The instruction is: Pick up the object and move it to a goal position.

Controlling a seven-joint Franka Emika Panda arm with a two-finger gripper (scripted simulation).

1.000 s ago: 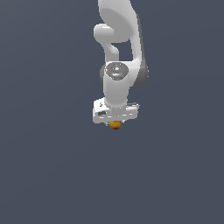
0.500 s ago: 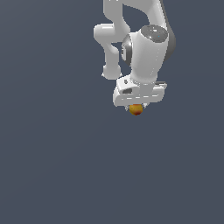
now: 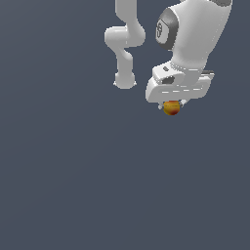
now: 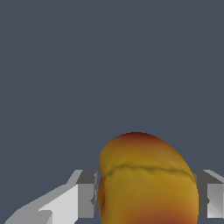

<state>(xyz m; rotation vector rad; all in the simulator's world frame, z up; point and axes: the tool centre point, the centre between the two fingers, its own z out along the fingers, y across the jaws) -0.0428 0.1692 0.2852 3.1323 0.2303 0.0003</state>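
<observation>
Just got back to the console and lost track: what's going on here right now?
The white Panda arm's end effector is holding the small round yellow-orange ball with red patches. The wrist view shows the ball clamped between the two grey fingers, one on each side. In the exterior view the ball hangs just under the end effector, toward that view's upper right, over a plain dark grey background. No goal marker is visible.

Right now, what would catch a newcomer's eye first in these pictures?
The bright yellow-orange ball with red patches, filling the wrist view between two grey fingers. In the exterior view it peeks out under the big white gripper, high at that view's right, against a plain dark grey background.
</observation>
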